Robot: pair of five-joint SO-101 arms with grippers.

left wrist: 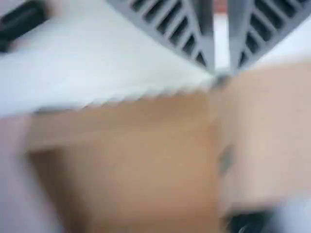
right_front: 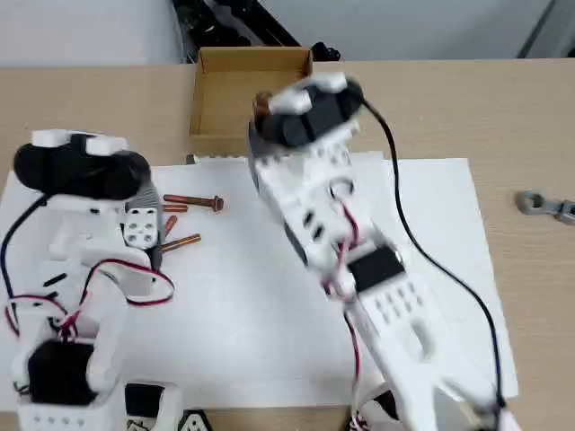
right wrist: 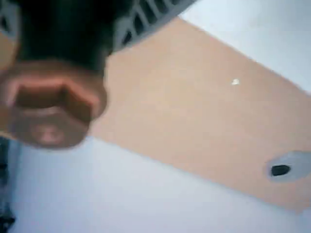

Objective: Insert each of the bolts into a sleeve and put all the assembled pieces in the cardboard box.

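Note:
The right arm stretches up the middle of the table to the cardboard box [right_front: 216, 90]. Its gripper [right_front: 263, 108] hangs at the box's right side, shut on a black sleeve with a copper bolt [right_front: 260, 101] in it. Close up, the bolt's hex head [right wrist: 48, 109] sticks out of the black sleeve in the right gripper [right wrist: 63, 43]. More copper pieces lie on the white paper: all bolts. The left gripper [right_front: 154, 241] sits just beside them. Its grey fingers [left wrist: 189, 34] meet at the tips of the left gripper [left wrist: 218, 77], above the paper's edge.
A white paper sheet [right_front: 252, 296] covers the table's middle. A grey metal tool [right_front: 539, 205] lies on the bare wood at the right and appears as the grey tool [right wrist: 284, 170] in the right wrist view. A white toothed strip [right_front: 220, 159] lies in front of the box.

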